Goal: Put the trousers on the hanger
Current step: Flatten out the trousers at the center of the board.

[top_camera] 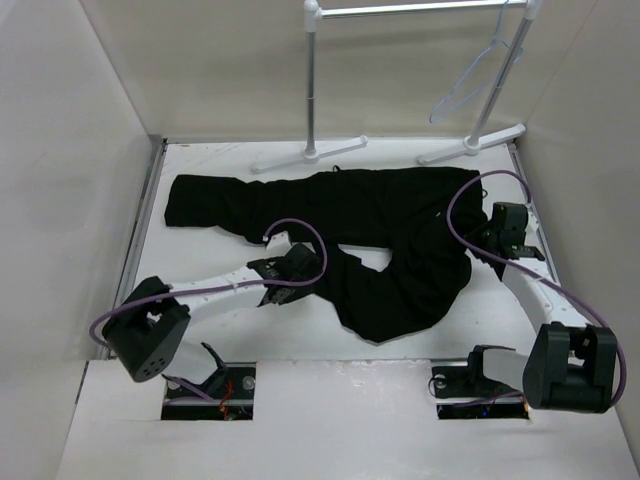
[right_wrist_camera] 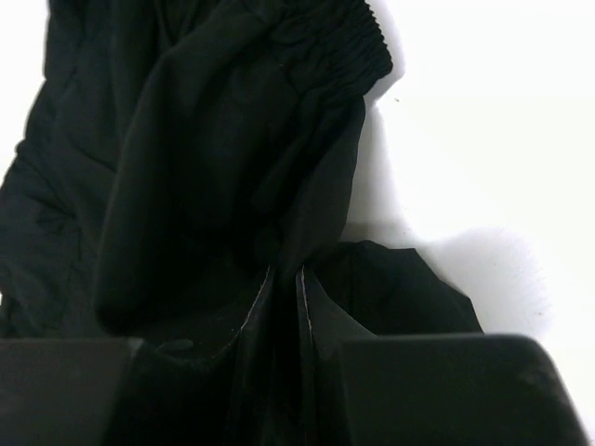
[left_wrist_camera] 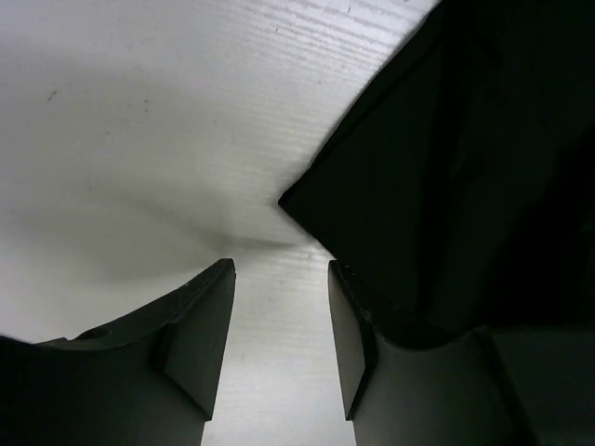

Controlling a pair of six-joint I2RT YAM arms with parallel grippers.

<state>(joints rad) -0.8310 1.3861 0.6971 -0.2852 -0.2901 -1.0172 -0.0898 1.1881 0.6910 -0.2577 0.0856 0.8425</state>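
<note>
- Trousers (top_camera: 380,240): black, lying flat and rumpled on the white counter (top_camera: 200,168), spread across its far and middle parts. One leg stretches left along the far side. The other bends back toward the near edge in a curve. The waist end is at the right.
- Right wrist view only: a gathered elastic waistband (right_wrist_camera: 325,37) shows at the top. Soft folds run down from it into the right tool (right_wrist_camera: 284,279). The overhead view does not show this detail.
- Left wrist view only: a pointed corner of black fabric lies on the ribbed white counter, just ahead of the left tool (left_wrist_camera: 279,279).
- Hanger (top_camera: 465,78): pale and near-translucent. It hangs tilted from the bar of the white rack (top_camera: 312,90) at the far right, well apart from the trousers. Only the overhead view shows it.
- Right tool: fingers nearly closed, with a fold of trouser fabric pinched between them near the waist. The right arm reaches forward along the counter's right side, with a purple cable looping above it.
- Left tool: fingers well apart, with bare counter between them and nothing held. The right-hand finger sits at the fabric's edge.
- Left arm: stretched low across the counter from the near left. Its wrist is beside the bent leg.
</note>
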